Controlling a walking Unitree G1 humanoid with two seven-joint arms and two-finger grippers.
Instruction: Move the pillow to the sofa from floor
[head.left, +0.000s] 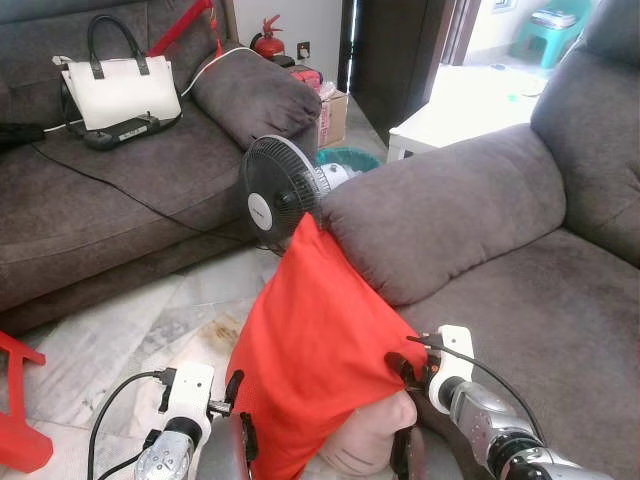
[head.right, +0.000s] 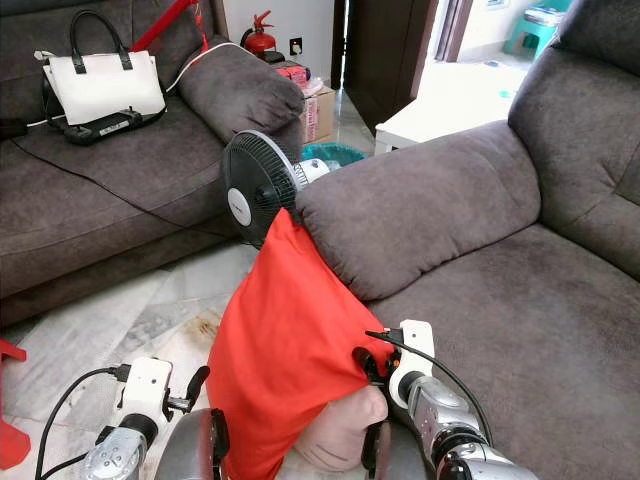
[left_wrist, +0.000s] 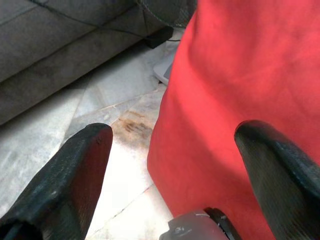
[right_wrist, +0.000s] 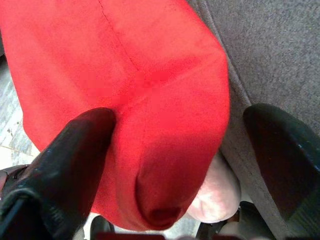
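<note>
A red pillow (head.left: 310, 350) stands on end, lifted off the marble floor (head.left: 130, 330), its top corner leaning on the grey sofa's armrest (head.left: 450, 210). My left gripper (head.left: 240, 410) is at the pillow's lower left edge, open, with one finger (left_wrist: 270, 165) against the fabric. My right gripper (head.left: 404, 408) is at the pillow's lower right corner, open wide around it, one finger (right_wrist: 80, 150) pressing into the cloth. The pillow sits squeezed between the two arms. A pale pink bulge (head.left: 375, 440) shows under its lower edge. The sofa seat (head.left: 540, 320) lies just to the right.
A black standing fan (head.left: 280, 190) is right behind the pillow, beside the armrest. A second grey sofa (head.left: 100, 200) at the left carries a white handbag (head.left: 120, 90) and a cable. A red stool (head.left: 15, 400) stands at the far left, and a cardboard box (head.left: 333, 115) beyond the fan.
</note>
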